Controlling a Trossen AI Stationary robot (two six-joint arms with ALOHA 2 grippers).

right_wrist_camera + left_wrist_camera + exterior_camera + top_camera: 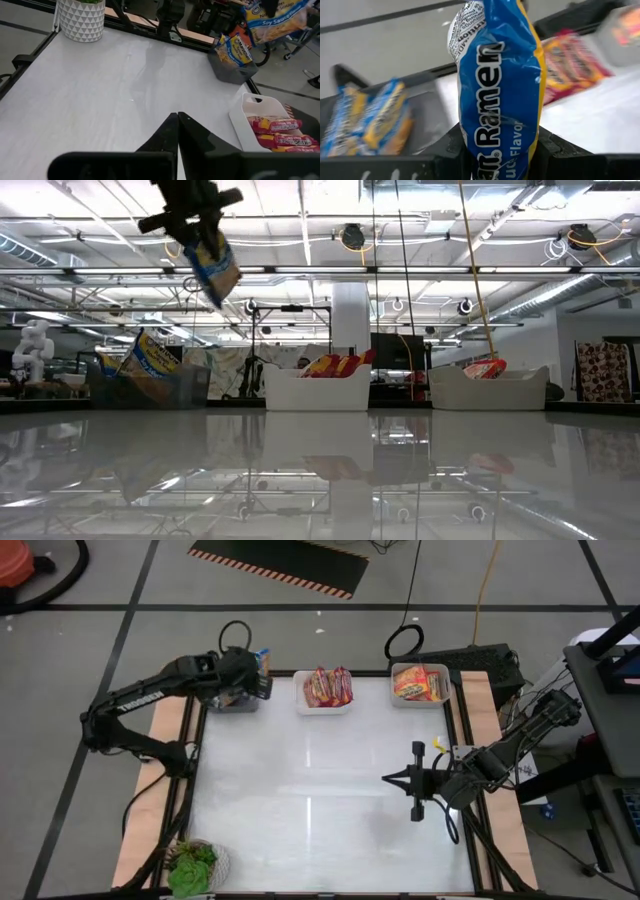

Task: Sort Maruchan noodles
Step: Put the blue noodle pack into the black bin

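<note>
Left hand clamps crinkly blue-yellow packet — right hand closed, empty.

Glossy, crinkled plastic film is being shown on the blue-and-yellow packet, with light being caught along its creases. A smooth, reflective white finish is being displayed by the tabletop, and smooth matt white plastic by the middle bin.

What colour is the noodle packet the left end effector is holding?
Blue and yellow packet, clearest in the left wrist view.
</note>
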